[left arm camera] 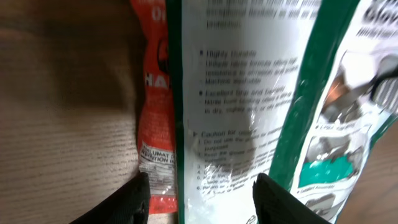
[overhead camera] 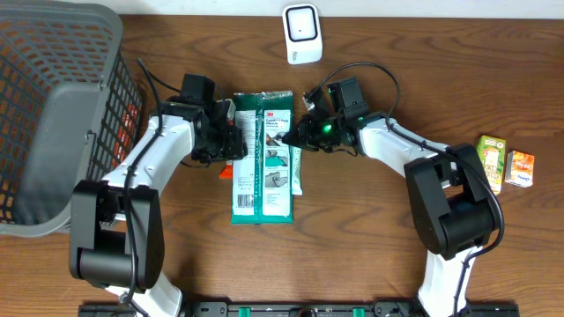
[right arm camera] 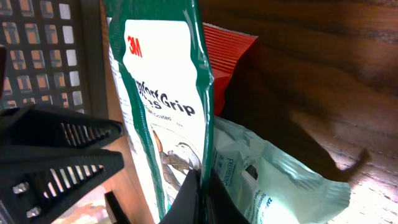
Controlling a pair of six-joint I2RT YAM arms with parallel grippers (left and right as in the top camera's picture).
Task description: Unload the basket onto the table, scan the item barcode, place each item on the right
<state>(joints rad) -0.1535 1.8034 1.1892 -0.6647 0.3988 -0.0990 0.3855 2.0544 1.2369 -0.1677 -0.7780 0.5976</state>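
The item is a flat green and white 3M glove package (overhead camera: pixel 263 158) lying in the middle of the table. My right gripper (overhead camera: pixel 295 136) is shut on its right edge; in the right wrist view the two fingers (right arm camera: pixel 199 199) pinch the green border of the package (right arm camera: pixel 161 93). My left gripper (overhead camera: pixel 231 141) is at the package's left edge. Its jaws are open, and the package (left arm camera: pixel 249 112) lies between and under the fingertips (left arm camera: pixel 134 202). A barcode shows in the overhead view. A white scanner (overhead camera: pixel 301 33) stands at the far edge.
An orange-red packet (overhead camera: pixel 227 169) and a pale green pouch (overhead camera: pixel 297 176) lie partly under the package. A dark mesh basket (overhead camera: pixel 53 114) fills the left side. Two small cartons (overhead camera: pixel 490 161) (overhead camera: pixel 520 167) lie at the right.
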